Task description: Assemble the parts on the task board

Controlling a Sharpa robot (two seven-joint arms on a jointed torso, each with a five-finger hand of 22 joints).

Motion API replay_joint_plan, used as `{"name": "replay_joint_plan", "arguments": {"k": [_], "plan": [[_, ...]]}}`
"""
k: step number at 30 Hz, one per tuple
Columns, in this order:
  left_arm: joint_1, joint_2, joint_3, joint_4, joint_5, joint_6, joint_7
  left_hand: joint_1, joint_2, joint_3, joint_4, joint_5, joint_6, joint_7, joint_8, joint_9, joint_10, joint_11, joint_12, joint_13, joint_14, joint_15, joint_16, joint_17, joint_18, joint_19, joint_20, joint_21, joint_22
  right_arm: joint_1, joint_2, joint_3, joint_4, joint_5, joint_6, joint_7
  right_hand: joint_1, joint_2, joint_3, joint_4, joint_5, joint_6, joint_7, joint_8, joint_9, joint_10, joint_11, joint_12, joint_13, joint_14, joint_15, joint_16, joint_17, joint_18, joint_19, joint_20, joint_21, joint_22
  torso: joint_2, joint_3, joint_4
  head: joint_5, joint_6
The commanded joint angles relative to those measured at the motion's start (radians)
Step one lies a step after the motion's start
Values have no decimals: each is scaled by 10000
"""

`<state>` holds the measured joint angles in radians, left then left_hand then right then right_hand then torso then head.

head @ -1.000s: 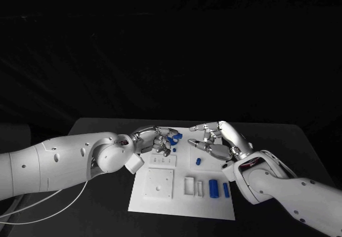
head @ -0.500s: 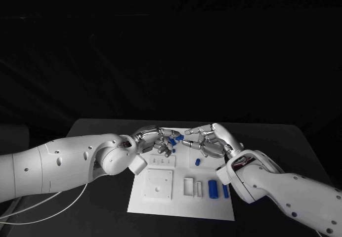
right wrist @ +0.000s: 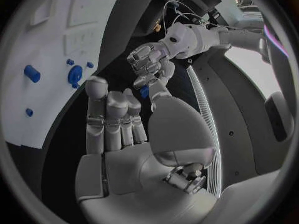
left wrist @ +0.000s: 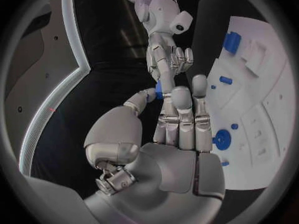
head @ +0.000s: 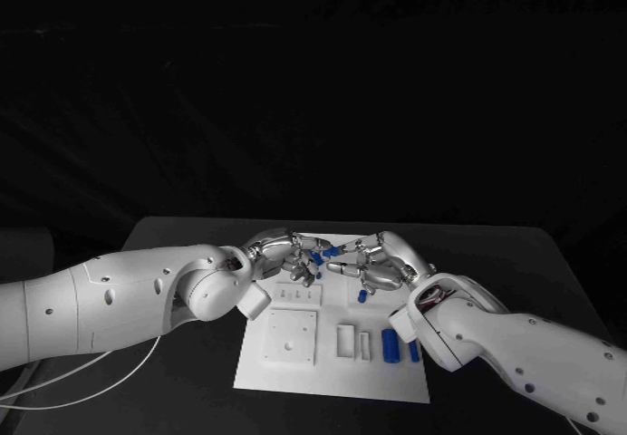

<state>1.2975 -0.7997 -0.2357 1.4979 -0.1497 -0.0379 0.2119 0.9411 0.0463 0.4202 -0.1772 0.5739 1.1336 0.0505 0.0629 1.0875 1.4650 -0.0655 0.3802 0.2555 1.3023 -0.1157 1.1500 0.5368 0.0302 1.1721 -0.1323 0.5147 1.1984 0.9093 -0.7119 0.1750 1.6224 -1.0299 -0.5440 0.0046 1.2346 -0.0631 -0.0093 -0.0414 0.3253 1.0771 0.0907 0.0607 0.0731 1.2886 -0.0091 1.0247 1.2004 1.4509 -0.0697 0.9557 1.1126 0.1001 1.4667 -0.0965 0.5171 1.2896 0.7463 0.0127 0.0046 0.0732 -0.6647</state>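
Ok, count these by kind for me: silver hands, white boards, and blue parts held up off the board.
Silver hands: 2, the left hand and the right hand
White task board: 1
Blue part held up where the hands meet: 1
Total: 4

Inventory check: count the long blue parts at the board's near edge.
2. One part lies right of the white slots; the other just right of it, half behind the right arm, which may hide more.

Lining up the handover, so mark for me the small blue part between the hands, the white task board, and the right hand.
small blue part (head: 334,251), head view, its middle
white task board (head: 294,376), head view, bare near edge
right hand (head: 375,265), head view, its knuckles
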Motion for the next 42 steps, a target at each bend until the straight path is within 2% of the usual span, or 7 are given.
{"name": "replay_joint_plan", "arguments": {"k": [1,5,17,23,27,32,42], "plan": [[2,31,6,14,-141,-33,168,260,179,709,-738,9,481,-460,24,17,236,26,-33,-9,-13,34,-21,-9,-11,-83,13,33,-8,0,18,7,18,146,-150,-89,18,130,-6,-53,35,99,5,29,13,89,3,42,13,38,-50,80,51,23,479,18,72,15,5,14,-10,10,-2],[2,32,6,7,-165,9,156,263,185,698,-734,-4,474,-456,25,1,229,26,-42,-14,-14,34,-21,-20,-10,-98,13,69,-36,1,16,10,14,61,-392,-63,12,113,107,-109,18,109,3,24,8,105,-3,54,29,35,-57,123,104,15,472,7,147,17,3,17,-4,14,-12],[1,35,6,1,-242,102,149,263,185,698,-734,-4,474,-456,25,1,229,26,-42,-14,-14,34,-21,-20,-10,-98,13,69,-36,0,17,14,18,-88,-643,16,41,123,246,-164,9,122,0,24,6,111,-9,47,29,41,-58,138,129,23,472,9,166,-4,2,4,3,5,-20],[1,27,7,-44,-247,88,162,263,185,698,-734,-4,474,-456,25,1,229,26,-42,-14,-14,34,-21,-20,-10,-98,13,69,-36,0,27,16,53,-164,-679,99,-1,125,423,-278,22,169,-12,25,-5,134,-18,69,52,46,-65,157,161,7,470,0,250,-6,1,0,-1,-23,-22],[1,32,7,-56,-248,99,168,270,189,698,-748,3,480,-455,26,-16,232,25,-43,-13,-15,33,-4,-29,-7,-132,13,146,-92,0,40,16,58,-235,-684,115,75,194,611,-380,-173,269,-37,22,0,158,-36,93,69,55,-79,179,182,-13,473,-10,280,-10,2,-4,3,-14,-23],[1,36,7,-51,-249,122,163,270,189,698,-748,3,480,-455,26,-16,232,25,-43,-13,-15,33,-4,-29,-7,-132,13,146,-92,0,60,17,65,-308,-658,121,-2,168,945,-529,-257,345,-56,22,-10,179,-52,111,91,59,-89,198,207,-43,469,-26,330,-9,0,-2,0,-8,-37],[1,36,7,-69,-275,109,134,270,189,698,-748,3,480,-455,26,-16,232,25,-43,-13,-15,33,-4,-29,-7,-132,13,146,-92,0,92,18,116,-332,-705,217,-70,147,1002,-556,-219,362,-60,21,-12,185,-54,115,97,59,-92,197,210,-49,471,-30,351,-8,4,10,-4,12,-46]]}}
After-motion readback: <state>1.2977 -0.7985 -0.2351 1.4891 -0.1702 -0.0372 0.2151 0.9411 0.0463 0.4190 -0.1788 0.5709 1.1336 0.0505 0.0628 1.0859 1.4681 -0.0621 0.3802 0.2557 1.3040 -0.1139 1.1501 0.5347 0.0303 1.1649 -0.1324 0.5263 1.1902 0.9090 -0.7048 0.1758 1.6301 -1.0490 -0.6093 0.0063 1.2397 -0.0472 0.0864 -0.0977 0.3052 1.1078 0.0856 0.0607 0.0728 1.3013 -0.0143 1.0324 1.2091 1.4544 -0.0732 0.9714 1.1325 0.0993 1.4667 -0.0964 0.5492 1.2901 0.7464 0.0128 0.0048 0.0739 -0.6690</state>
